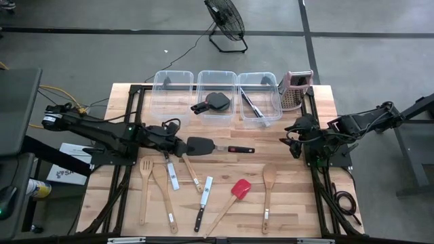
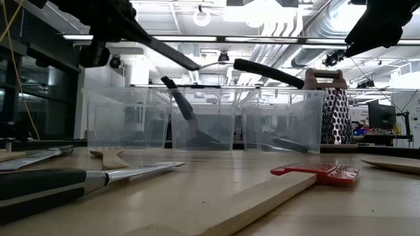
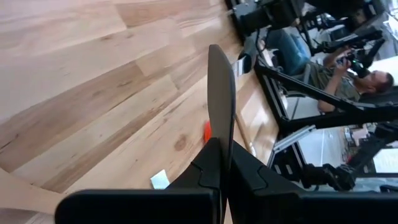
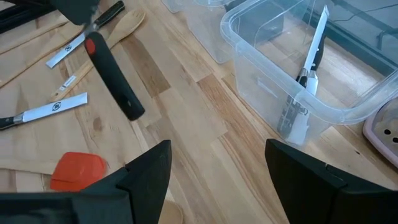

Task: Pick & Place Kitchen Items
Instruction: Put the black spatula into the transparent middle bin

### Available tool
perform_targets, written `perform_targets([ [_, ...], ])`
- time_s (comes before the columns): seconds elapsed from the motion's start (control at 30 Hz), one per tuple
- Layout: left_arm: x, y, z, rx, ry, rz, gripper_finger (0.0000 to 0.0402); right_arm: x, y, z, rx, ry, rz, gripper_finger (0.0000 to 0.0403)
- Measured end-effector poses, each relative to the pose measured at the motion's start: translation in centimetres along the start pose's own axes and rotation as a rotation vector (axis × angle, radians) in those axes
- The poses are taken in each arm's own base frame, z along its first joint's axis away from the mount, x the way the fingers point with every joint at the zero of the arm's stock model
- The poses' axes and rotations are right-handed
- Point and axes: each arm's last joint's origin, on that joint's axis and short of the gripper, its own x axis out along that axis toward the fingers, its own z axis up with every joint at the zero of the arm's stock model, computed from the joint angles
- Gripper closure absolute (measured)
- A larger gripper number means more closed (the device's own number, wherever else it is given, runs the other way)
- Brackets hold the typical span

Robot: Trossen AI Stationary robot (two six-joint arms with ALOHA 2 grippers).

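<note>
My left gripper (image 1: 182,145) reaches in from the table's left and is shut on a black turner (image 1: 201,144). The turner's black handle with a red mark (image 1: 241,149) points toward the table's right. The low view shows the turner (image 2: 269,72) in the air above the table. My right gripper (image 1: 295,139) stands open above the table's right side, with nothing between its fingers (image 4: 149,180). Wooden spoons (image 1: 268,193), knives (image 1: 203,203) and a red-headed spatula (image 1: 230,200) lie flat on the near half of the table. My left gripper pinches the turner's flat black head (image 3: 221,99) between its two fingers (image 3: 199,174), which lie on its two faces. The fingers come from the table's left, slanting a little downward, along the turner. The turner sticks out past the fingertips, its handle (image 4: 115,81) clear of the table.
Three clear bins stand in a row at the far edge: the left one (image 1: 173,91), the middle one (image 1: 215,87) with a black turner inside, the right one (image 1: 258,88) with knives inside. A metal grater (image 1: 295,89) stands to their right. A person sits beyond the table's right side (image 3: 329,68).
</note>
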Motion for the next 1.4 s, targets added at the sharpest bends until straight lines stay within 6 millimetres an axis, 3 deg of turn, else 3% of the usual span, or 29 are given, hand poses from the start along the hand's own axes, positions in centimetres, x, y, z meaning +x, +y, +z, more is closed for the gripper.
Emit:
perform_targets([
  [0.13,-0.6,-0.7,0.4,0.049,-0.021,-0.025,0.0402,0.0,0.0,0.0,0.008,0.000,0.000,0.0151],
  [0.3,-1.9,-3.3,2.0,0.161,-0.112,-0.043,0.0402,0.0,0.0,0.0,0.018,0.000,0.000,0.0151],
  [0.63,-5.2,-7.1,5.2,0.351,-0.381,0.215,0.0401,0.0,0.0,0.0,0.028,-0.009,-0.009,0.0151],
  [0.77,-5.5,-7.9,5.9,0.407,-0.489,0.288,0.0401,0.0,-0.1,0.1,0.030,-0.019,-0.019,0.0151],
  [1.07,-4.4,-7.9,6.1,0.458,-0.623,0.449,0.0401,0.0,-0.1,0.1,0.037,-0.020,-0.019,0.0151],
  [1.4,-1.0,-7.9,5.7,0.468,-0.700,0.546,0.0401,0.0,-0.1,0.1,0.063,-0.025,-0.024,0.0151],
])
